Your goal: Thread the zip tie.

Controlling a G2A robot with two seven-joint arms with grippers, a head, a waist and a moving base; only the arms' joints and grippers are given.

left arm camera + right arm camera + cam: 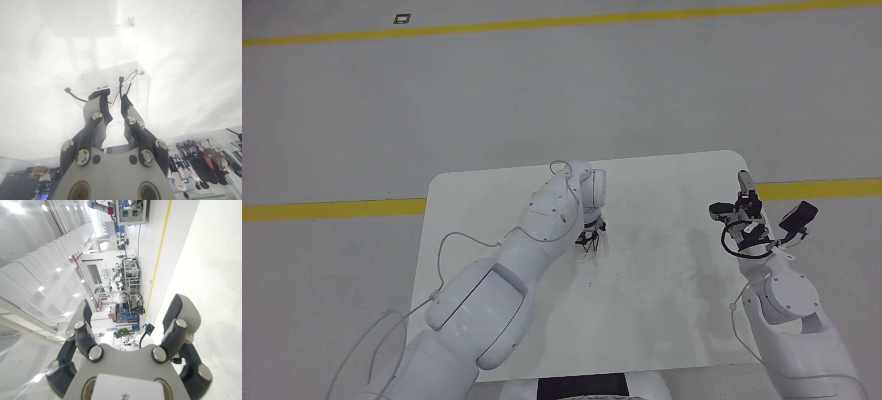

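Note:
A small clear plastic box (143, 85) stands on the white table (662, 300) and holds several black zip ties (120, 83). One tie (70, 93) hangs out over the box's side. My left gripper (115, 98) points down into the box, open by a narrow gap, with ties standing between and beside its fingertips. I cannot tell whether any tie is touched. In the top view the left gripper (589, 240) is near the table's middle. My right gripper (130, 311) is open and empty, raised at the table's right edge (742, 200).
A small pale scrap (130, 21) lies on the table beyond the box. The tabletop around the box is bare white. Grey floor with yellow lines (332, 210) surrounds the table.

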